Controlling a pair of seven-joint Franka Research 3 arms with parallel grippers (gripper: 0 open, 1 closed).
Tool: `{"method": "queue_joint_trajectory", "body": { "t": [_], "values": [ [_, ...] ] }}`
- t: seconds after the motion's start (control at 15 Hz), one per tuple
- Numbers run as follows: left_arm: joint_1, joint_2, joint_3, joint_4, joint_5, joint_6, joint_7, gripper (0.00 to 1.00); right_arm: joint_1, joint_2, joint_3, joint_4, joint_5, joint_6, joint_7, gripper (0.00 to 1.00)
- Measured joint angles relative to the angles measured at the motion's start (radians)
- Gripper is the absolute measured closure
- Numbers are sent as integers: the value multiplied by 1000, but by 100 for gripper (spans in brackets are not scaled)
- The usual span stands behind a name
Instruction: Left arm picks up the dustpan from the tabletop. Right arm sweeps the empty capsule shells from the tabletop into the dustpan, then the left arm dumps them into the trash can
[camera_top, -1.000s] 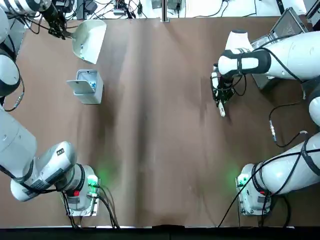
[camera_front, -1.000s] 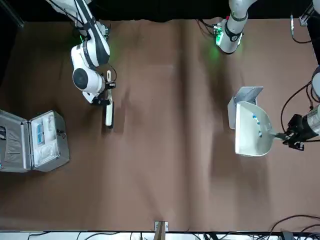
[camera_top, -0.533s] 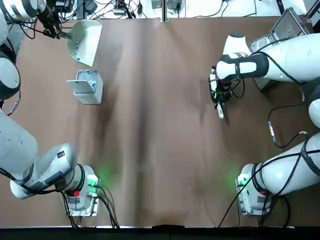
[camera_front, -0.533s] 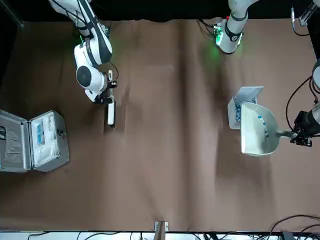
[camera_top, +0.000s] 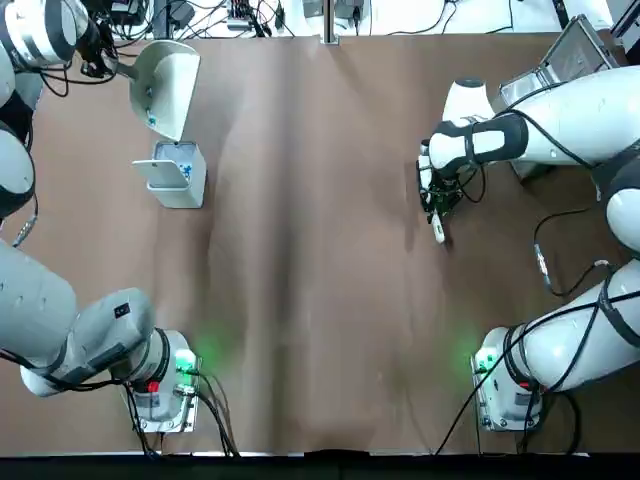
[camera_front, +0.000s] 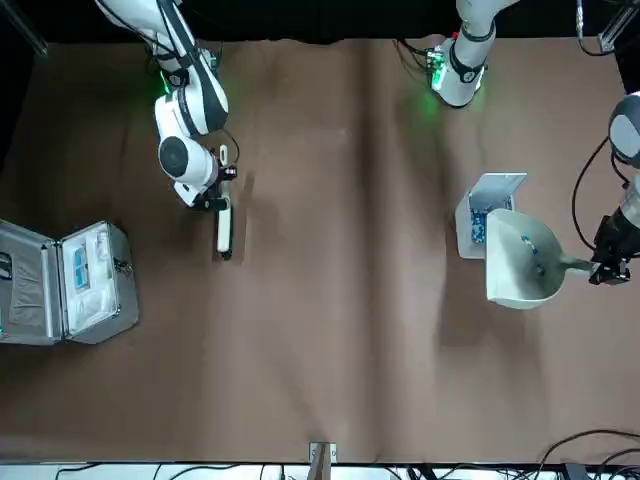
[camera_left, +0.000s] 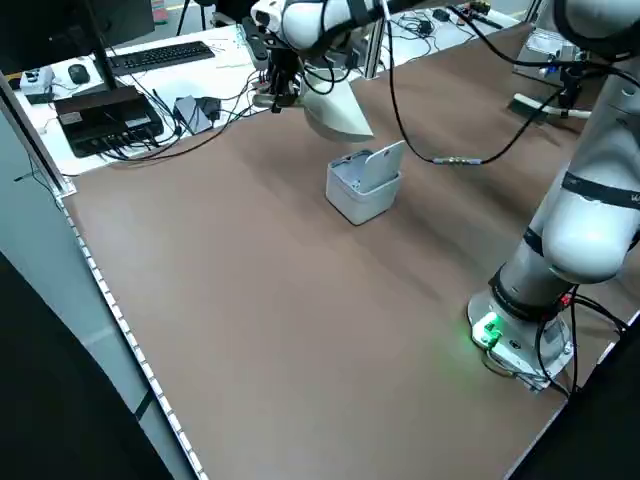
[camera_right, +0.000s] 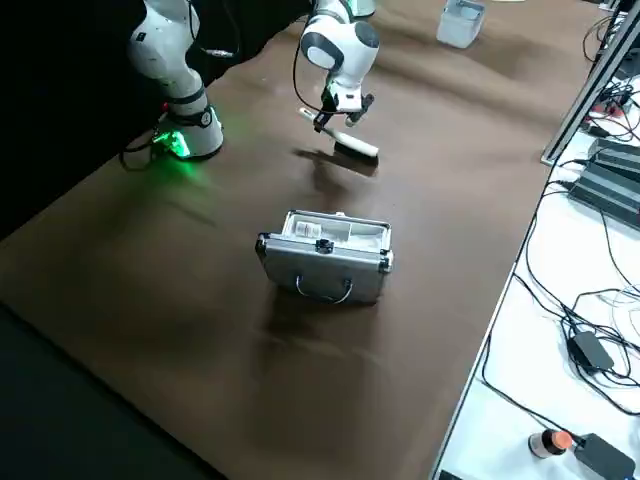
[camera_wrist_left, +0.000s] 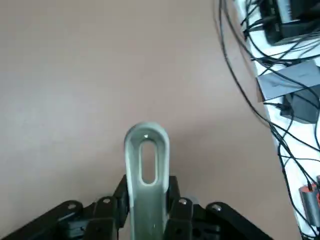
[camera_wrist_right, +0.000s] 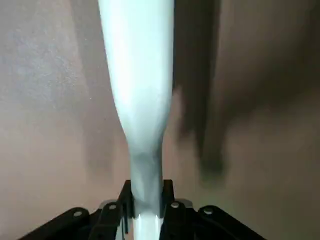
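Dustpan (camera_front: 522, 262) — smooth, pale plastic; case (camera_right: 325, 258) — shiny metal.

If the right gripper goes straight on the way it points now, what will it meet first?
Probably the tabletop, met first by the brush that the right gripper holds. Nothing else shows in that line, but the height left above the tabletop is unclear.

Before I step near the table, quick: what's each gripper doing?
Left gripper: closed on the dustpan's handle.
Right gripper: closed on the brush's handle.
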Motion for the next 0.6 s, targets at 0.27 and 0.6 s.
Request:
{"method": "queue_joint_trajectory", "body": {
  "t": [0.27, 0.6],
  "values": [
    [2, -66, 4, -109, 2, 140, 80, 67, 16, 7, 0, 0, 0, 3, 8, 73],
    [8, -121, 9, -213, 13, 356, 173, 67, 18, 12, 0, 0, 0, 3, 13, 60]
  ]
}}
